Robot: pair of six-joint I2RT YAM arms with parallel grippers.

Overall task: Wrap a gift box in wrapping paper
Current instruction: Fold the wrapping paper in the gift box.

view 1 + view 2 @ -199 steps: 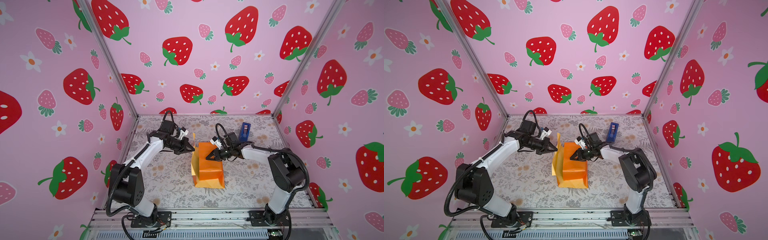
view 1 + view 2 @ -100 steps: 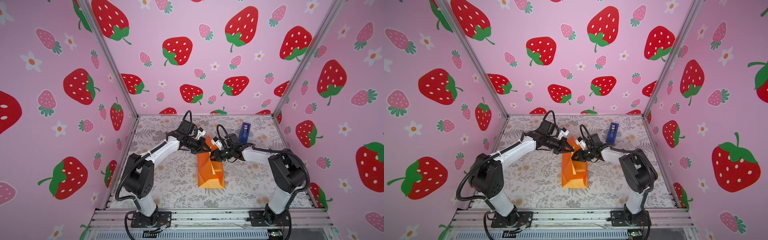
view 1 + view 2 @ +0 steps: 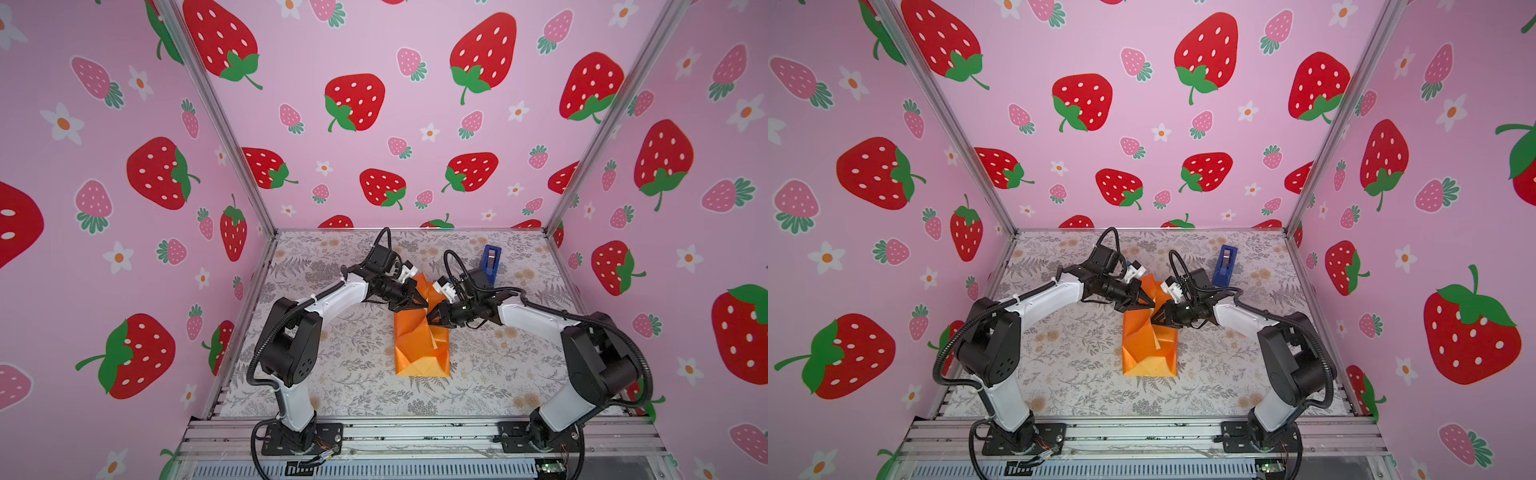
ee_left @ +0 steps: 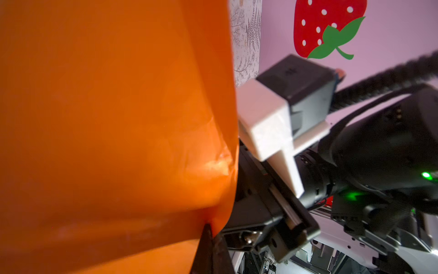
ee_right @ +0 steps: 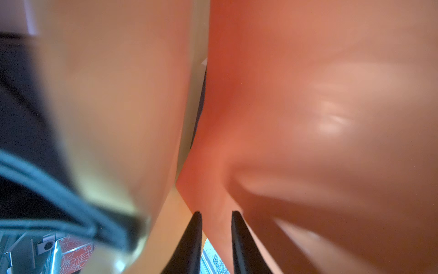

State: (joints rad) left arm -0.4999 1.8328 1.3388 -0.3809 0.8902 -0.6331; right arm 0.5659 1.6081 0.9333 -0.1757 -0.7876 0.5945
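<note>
The orange wrapping paper (image 3: 419,349) (image 3: 1148,349) lies folded into a long parcel in the middle of the table. The gift box is hidden under it. My left gripper (image 3: 422,306) (image 3: 1152,306) is over the parcel's far end, shut on an edge of the paper flap (image 4: 106,118) at its tips (image 4: 209,229). My right gripper (image 3: 430,316) (image 3: 1153,319) meets it tip to tip from the right. Its jaws stand a little apart against the glossy paper (image 5: 308,118), around a fold of it (image 5: 214,214).
A blue tape dispenser (image 3: 491,262) (image 3: 1225,262) stands at the back right, just behind the right wrist. The floral table (image 3: 332,353) is walled in by pink strawberry panels. In the left wrist view the right arm's camera block (image 4: 272,123) sits very close.
The left gripper swung right from beside the parcel, carrying the upright flap over onto its top. The right gripper stayed nearly where it was.
</note>
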